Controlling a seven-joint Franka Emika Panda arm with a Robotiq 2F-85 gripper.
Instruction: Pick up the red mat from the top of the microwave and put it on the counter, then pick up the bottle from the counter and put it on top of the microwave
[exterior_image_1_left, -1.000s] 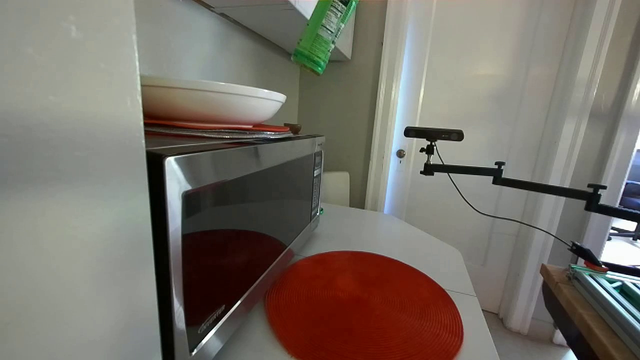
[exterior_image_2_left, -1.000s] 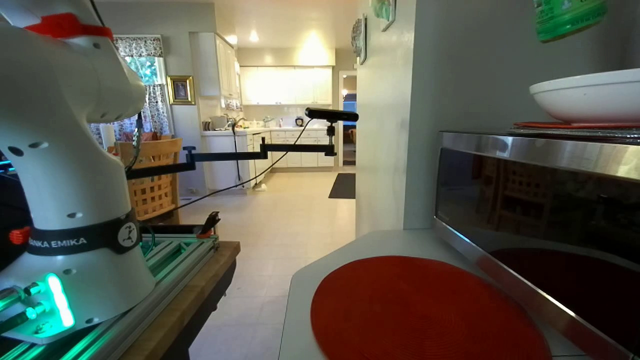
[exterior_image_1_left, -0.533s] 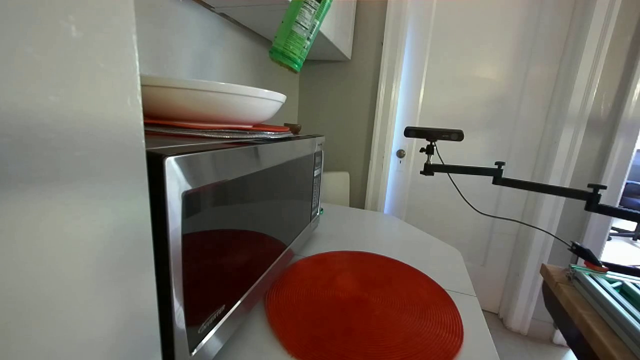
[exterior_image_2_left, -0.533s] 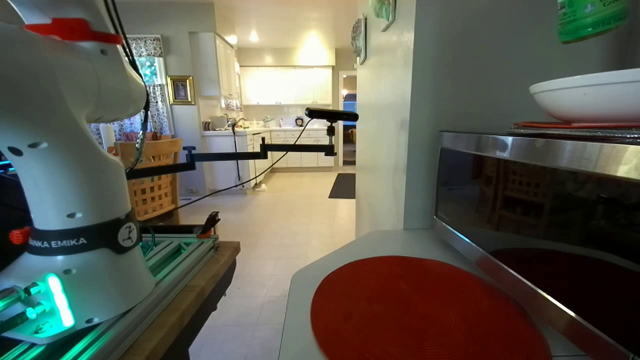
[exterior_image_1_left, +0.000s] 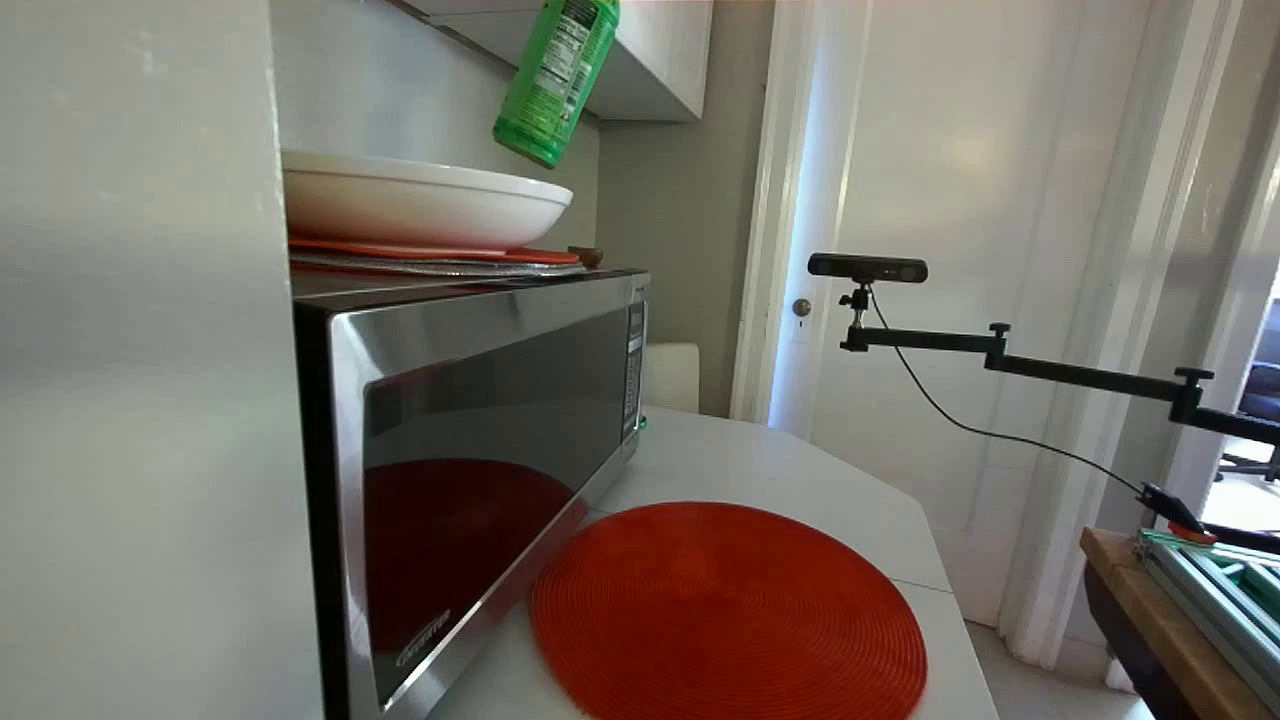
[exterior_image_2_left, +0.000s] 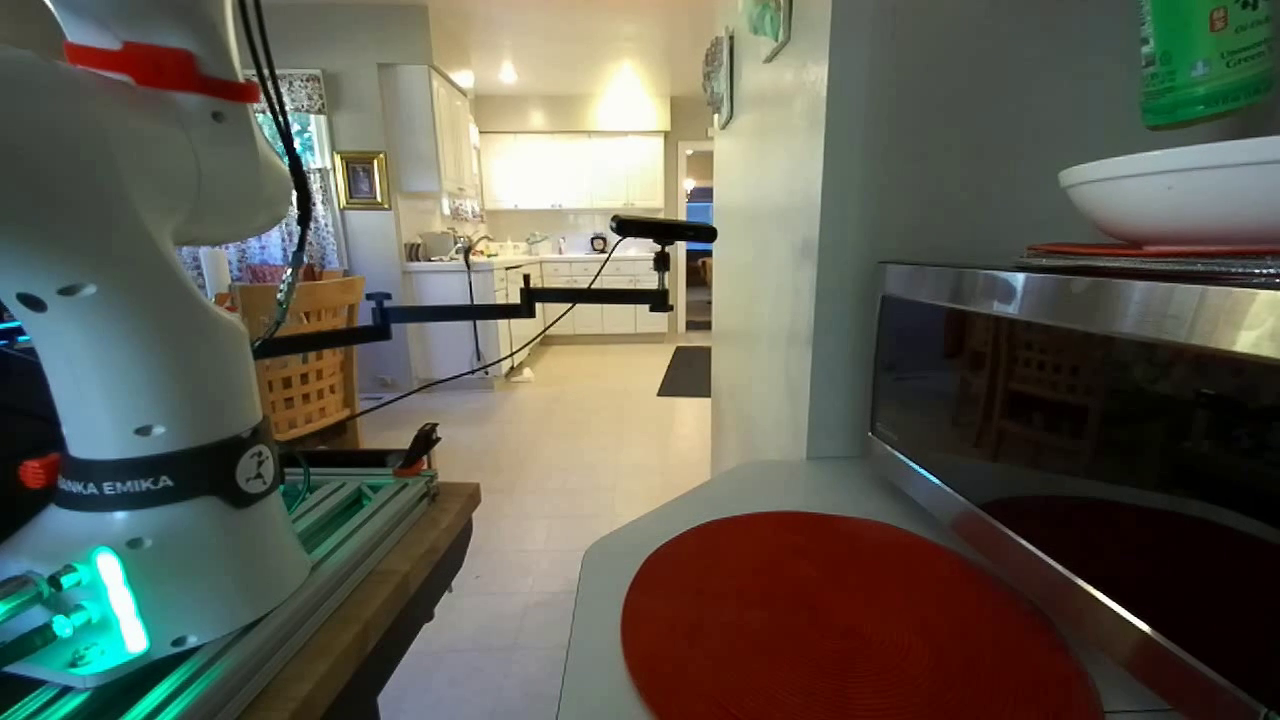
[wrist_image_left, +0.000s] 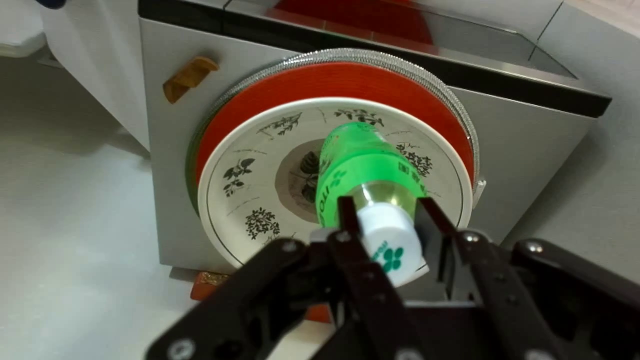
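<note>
Dark fingers (wrist_image_left: 350, 225) of the gripper (wrist_image_left: 389, 215) are clasped about the bottle (wrist_image_left: 367, 167) at its capped end, so that it is held in the air. A yellowish tint is shown through the clear shoulder; how full the bottle is cannot be told. It is tilted, base lower than cap, and in both exterior views the base is seen above and apart from the rim of the bowl (exterior_image_1_left: 430, 195).

Inside, the bowl is decorated with dark plant drawings around a brownish central patch. It is borne by a red placemat (wrist_image_left: 345, 80), under which a silvery mat (wrist_image_left: 345, 54) is laid, the whole stacked on the microwave (wrist_image_left: 530, 135). A small brown object (wrist_image_left: 190, 79) is placed beside the stack. Before the microwave door, the round red mat (exterior_image_1_left: 730, 610) is spread flat on the counter (exterior_image_1_left: 750, 455).

Over the bowl, the gripper is aimed downward. In an exterior view, the arm (exterior_image_2_left: 150, 330) is mounted upright on its base, its upper links cut off by the frame's top edge. Beyond, a black camera (exterior_image_2_left: 663, 229) is carried on a jointed bracket (exterior_image_2_left: 455, 312), and white cabinets (exterior_image_2_left: 570, 170) are seen farthest off.
</note>
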